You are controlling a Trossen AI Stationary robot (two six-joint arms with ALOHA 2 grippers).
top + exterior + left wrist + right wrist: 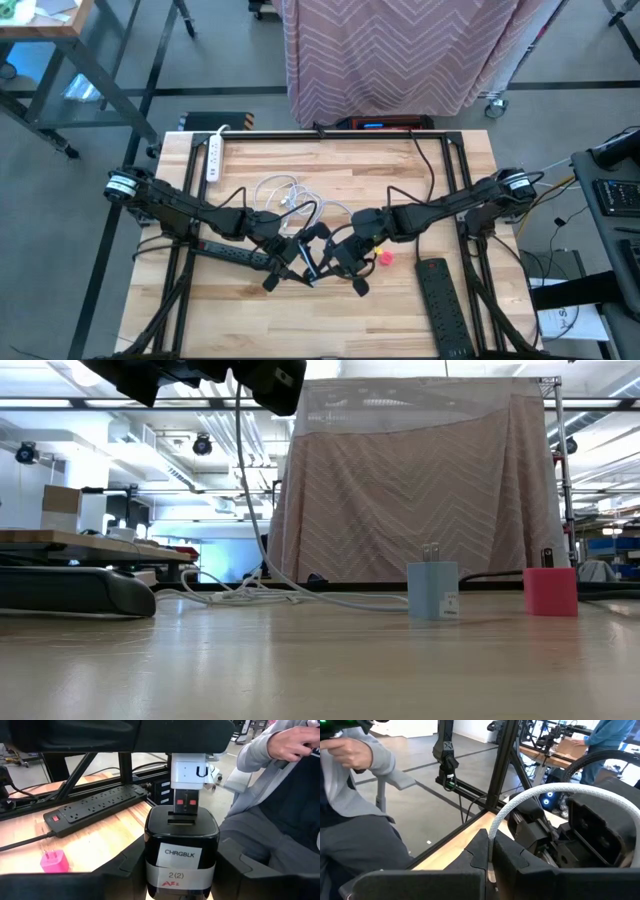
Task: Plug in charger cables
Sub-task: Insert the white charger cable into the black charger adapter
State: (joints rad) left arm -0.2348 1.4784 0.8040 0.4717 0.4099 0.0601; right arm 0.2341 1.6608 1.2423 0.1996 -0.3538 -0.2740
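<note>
Both grippers meet above the middle of the wooden table (240,320), near its front half.

Left gripper (290,262): raised off the table, fingers clamped on a black charger block (182,851). White label on the block reads "CHRGBLK" and "2(2)". Its slot faces away from the wrist, toward the other arm.

Right gripper (345,255): just across from the left one, nearly touching. It pinches a white connector (187,775) with a red tip, which sits right at the block's slot; whether it is seated I cannot tell. The right wrist view shows the fingers closed on a white braided cable (545,795) that arches up and away from them.

Other task things:
- Pink plug block (384,257) lies on the table just beside the right gripper, on its outer side, prongs up.
- Light blue plug block (433,590) stands upright on the table below the grippers, a white cord running from it to the coil.
- Coil of white cables (285,195) lies just behind both grippers.

Around:
- Black power strip (440,305) near the right gripper, toward the front edge.
- Another black power strip (232,254) under the left arm.
- White power strip (213,158) well behind the left arm.
- A seated person in a grey sleeve (260,755) beyond the table.
</note>
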